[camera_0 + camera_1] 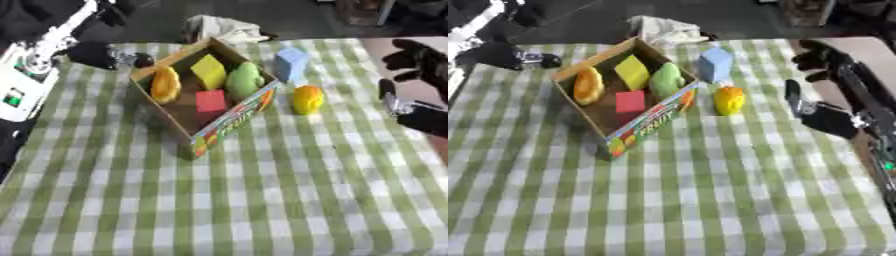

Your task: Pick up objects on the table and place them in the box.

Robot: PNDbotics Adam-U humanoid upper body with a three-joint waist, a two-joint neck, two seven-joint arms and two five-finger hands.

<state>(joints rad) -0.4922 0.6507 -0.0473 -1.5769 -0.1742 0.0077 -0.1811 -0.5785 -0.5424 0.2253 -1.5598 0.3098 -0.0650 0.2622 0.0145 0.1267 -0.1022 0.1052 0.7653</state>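
An open cardboard box [229,120] stands at the back middle of the checked table. Inside lie an orange rounded piece [165,84], a yellow block [208,71], a green rounded piece [244,79] and a red cube [210,100]. To the right of the box, a light blue block [290,63] stands on the cloth, with a yellow-orange fruit [307,99] in front of it. My right hand [826,120] hovers open to the right of the fruit, apart from it, fingers spread and holding nothing. My left hand [90,53] shows dark at the upper left, beside the box's far left corner.
A crumpled white cloth or bag [220,27] lies just behind the box. My white left arm is off the table's left edge. The green-and-white checked cloth [262,200] runs to the front; a tan strip [859,50] borders it on the right.
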